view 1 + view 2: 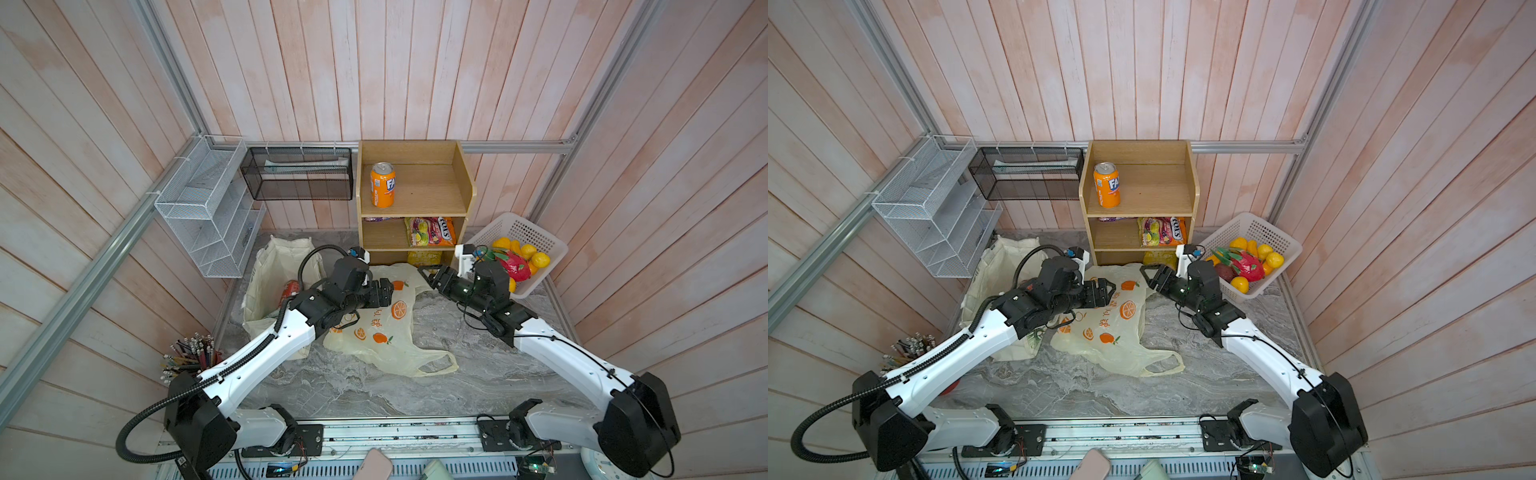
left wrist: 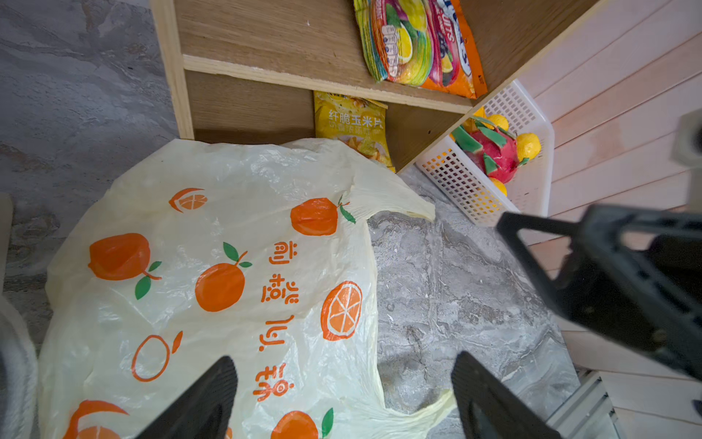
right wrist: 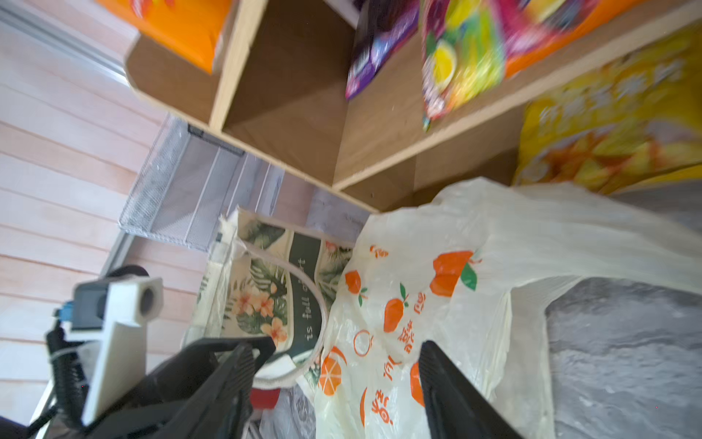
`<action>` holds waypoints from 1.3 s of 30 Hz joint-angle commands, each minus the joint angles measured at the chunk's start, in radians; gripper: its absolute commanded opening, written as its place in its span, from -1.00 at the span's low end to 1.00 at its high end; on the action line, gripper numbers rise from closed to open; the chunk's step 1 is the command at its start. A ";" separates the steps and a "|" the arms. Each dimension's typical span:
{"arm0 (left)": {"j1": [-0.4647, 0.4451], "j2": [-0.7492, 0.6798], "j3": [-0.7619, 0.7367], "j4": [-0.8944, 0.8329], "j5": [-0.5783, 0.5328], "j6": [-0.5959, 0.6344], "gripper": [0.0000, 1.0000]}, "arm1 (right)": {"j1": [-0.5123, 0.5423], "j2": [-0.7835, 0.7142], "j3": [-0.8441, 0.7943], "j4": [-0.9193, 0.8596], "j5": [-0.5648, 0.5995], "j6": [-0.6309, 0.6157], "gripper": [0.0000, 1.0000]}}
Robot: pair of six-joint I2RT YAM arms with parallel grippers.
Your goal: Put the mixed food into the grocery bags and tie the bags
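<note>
Looking down on pink plank walls (image 1: 374, 62) boxing in a grey marbled tabletop (image 1: 478, 374); noting a wooden shelf unit (image 1: 415, 195) standing at the back, a white wire rack (image 1: 199, 203) and a black mesh tray (image 1: 297, 174) hanging to its left, a white perforated basket (image 1: 530, 232) of fruit tilting at its right; finding the canvas tote (image 1: 272, 266) slumping at back left, holding the red drink can (image 1: 289, 291); finding the plastic bag (image 1: 386, 332) lying flat mid-table, touching the tote.

Reaching inward with the left arm (image 1: 266, 353) and right arm (image 1: 561, 353), wrists facing each other; holding the left gripper (image 2: 343, 359) over the plastic bag's edge, jaws spread wide, gripping nothing; poising the right gripper (image 1: 428, 277) just beside the bag's far handle, jaws parted, empty.

Reading "FA" on the orange soda can (image 1: 382, 185) standing on the top shelf; Chinese characters on the yellow packet (image 2: 353, 125) on the bottom shelf; orange characters between printed oranges on the plastic bag; white script on the tote, seemingly "is full of", the rest hidden.
</note>
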 commanded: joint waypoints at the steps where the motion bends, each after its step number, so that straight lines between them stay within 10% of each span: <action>1: -0.065 0.076 0.073 -0.031 -0.088 0.000 0.81 | -0.093 -0.062 -0.047 -0.110 0.000 -0.040 0.40; 12: -0.278 0.478 0.377 -0.251 -0.338 0.023 0.81 | -0.330 -0.146 -0.140 -0.188 -0.056 -0.080 0.40; 33: -0.326 0.742 0.465 -0.369 -0.481 -0.033 0.80 | -0.382 -0.150 -0.221 -0.153 -0.093 -0.075 0.40; 39: -0.327 0.781 0.467 -0.393 -0.541 -0.053 0.39 | -0.389 -0.154 -0.215 -0.159 -0.098 -0.075 0.39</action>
